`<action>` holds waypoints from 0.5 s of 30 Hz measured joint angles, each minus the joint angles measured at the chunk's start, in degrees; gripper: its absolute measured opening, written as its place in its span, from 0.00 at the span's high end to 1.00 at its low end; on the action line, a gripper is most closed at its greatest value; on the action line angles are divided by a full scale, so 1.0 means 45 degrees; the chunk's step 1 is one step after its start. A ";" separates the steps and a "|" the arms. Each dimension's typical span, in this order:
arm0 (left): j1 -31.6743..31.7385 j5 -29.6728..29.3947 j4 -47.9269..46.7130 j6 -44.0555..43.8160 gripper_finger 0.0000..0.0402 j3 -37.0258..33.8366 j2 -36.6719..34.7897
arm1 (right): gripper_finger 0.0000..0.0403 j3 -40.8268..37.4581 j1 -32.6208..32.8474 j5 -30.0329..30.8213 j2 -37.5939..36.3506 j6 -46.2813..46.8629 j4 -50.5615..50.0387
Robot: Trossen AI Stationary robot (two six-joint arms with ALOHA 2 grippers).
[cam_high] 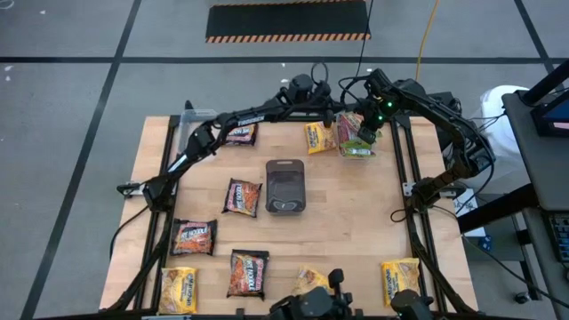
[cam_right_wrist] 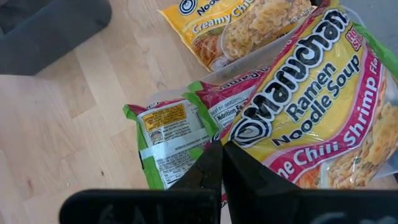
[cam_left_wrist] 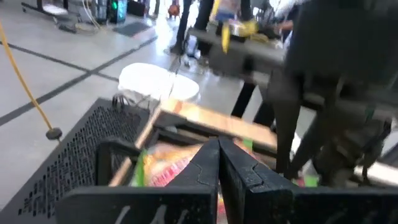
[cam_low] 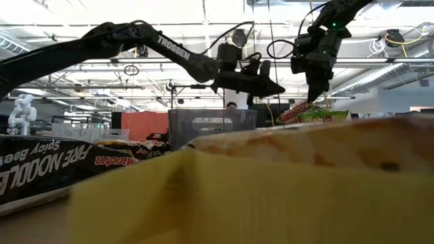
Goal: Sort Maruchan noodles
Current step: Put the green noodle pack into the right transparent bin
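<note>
Maruchan noodles (cam_high: 244,272) lay scattered on table (cam_high: 356,231); green-edged shrimp packets (cam_right_wrist: 311,106) piled at far right corner, prob. the sort spot. Right gripper (cam_right_wrist: 219,163) shut, empty, above pile; left gripper (cam_high: 331,114) shut, empty, beside it.

Just under the right tool (cam_right_wrist: 221,163) lies a green-edged packet (cam_right_wrist: 166,140) with a yellow and white label. Beside it is a shrimp packet (cam_right_wrist: 311,118): yellow with pink, green trim, black-and-white lettering. Farther out lies a yellow chicken packet (cam_right_wrist: 239,28) with orange noodle print. Both tools are dark, the left tool (cam_left_wrist: 219,168) too. The surface (cam_high: 356,222) is pale wood. The tray (cam_high: 285,186) is dark grey.
</note>
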 joint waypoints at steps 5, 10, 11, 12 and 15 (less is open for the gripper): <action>-0.0375 -0.0458 0.0002 0.0511 0.99 -0.0010 0.0430 | 1.00 0.0000 0.0017 -0.0010 0.0000 -0.0005 -0.0074; -0.0515 -0.1084 0.0364 0.0602 0.99 -0.0010 0.0574 | 1.00 0.0000 0.0155 -0.0010 0.0000 -0.0051 -0.0095; -0.0507 -0.1266 0.0388 0.0620 0.99 -0.0010 0.0574 | 1.00 0.0000 0.0169 -0.0016 0.0000 -0.0058 -0.0091; -0.0490 -0.1404 0.0450 0.0691 0.99 -0.0010 0.0574 | 1.00 0.0000 0.0232 -0.0019 0.0000 -0.0053 -0.0090; -0.0445 -0.1777 0.0604 0.0986 0.99 -0.0010 0.0574 | 1.00 0.0000 0.0360 -0.0010 0.0000 -0.0059 -0.0116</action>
